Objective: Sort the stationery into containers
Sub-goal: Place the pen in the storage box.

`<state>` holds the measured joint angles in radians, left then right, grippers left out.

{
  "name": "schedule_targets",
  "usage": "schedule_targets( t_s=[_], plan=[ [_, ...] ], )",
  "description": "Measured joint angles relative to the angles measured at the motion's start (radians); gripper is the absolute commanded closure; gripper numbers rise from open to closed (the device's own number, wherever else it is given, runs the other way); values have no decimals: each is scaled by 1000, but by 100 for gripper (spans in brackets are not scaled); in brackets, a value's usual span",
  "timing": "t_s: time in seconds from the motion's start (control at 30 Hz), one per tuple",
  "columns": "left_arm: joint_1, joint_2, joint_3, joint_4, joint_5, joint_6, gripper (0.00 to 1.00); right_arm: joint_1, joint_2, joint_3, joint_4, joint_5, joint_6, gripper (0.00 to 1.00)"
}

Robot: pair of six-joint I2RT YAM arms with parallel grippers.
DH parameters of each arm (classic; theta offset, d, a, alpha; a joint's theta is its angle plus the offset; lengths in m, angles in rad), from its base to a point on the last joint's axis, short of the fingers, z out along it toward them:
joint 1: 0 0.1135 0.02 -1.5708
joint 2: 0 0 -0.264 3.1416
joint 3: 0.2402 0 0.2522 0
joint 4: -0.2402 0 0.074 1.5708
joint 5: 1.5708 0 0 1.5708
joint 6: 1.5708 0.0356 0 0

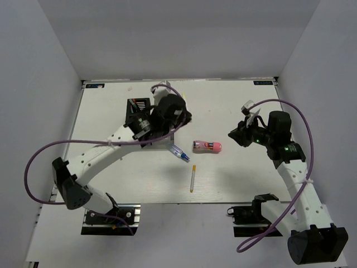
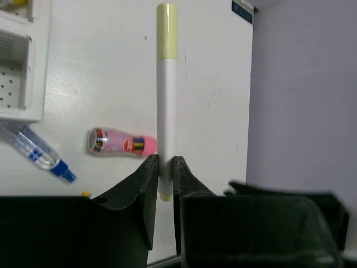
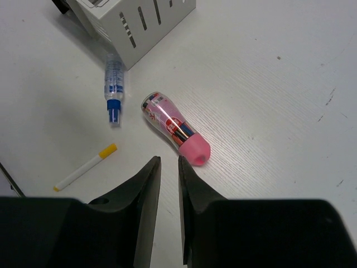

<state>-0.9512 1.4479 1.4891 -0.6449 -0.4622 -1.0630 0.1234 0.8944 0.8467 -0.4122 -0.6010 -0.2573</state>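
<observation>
While your left gripper [image 2: 165,167] is clamped on a white pen with a pale yellow cap [image 2: 167,100], gripped near its tail end, that pen sticks straight out from the fingers above the table [image 1: 245,178]. Take the pink cylinder [image 1: 207,147] as your mark. It lies on its side, pink end toward your right gripper [image 3: 169,167], which sits just to its right, apart from it. That gripper's fingers are drawn nearly together around nothing. The blue-clear pen [image 1: 178,152] lies near the cylinder's left. The yellow-ended pen [image 1: 192,178] lies on the base side of the cylinder, apart. The white-grey box [image 3: 139,22] stands left of the cylinder, beyond the blue-clear pen. The black box [image 1: 136,106] is farther left, partly under your left arm.
</observation>
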Motion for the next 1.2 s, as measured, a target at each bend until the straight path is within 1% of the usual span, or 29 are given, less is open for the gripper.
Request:
schedule_targets(
  t_s=[0.13, 0.27, 0.43, 0.63, 0.77, 0.93, 1.03, 1.2],
  plan=[
    [137, 113, 131, -23, 82, -24, 100, 0, -31, -22, 7, 0, 7, 75],
    [250, 200, 222, -56, 180, -85, 100, 0, -50, -44, 20, 0, 19, 75],
    [364, 237, 230, -75, 327, -178, 100, -4, -77, -62, 32, 0, 34, 75],
    [472, 235, 167, -33, 505, -256, 100, -5, -113, -82, 49, 3, 41, 75],
    [515, 235, 147, 10, 595, -308, 100, -5, -125, -95, 54, 6, 42, 75],
    [544, 235, 102, 38, 666, -370, 100, -5, -128, -106, 56, 12, 45, 75],
    [552, 233, 81, 48, 696, -399, 100, -5, -129, -109, 56, 14, 46, 75],
    [562, 213, -5, 54, 721, -437, 100, -5, -129, -110, 57, 16, 48, 75]
  ],
)
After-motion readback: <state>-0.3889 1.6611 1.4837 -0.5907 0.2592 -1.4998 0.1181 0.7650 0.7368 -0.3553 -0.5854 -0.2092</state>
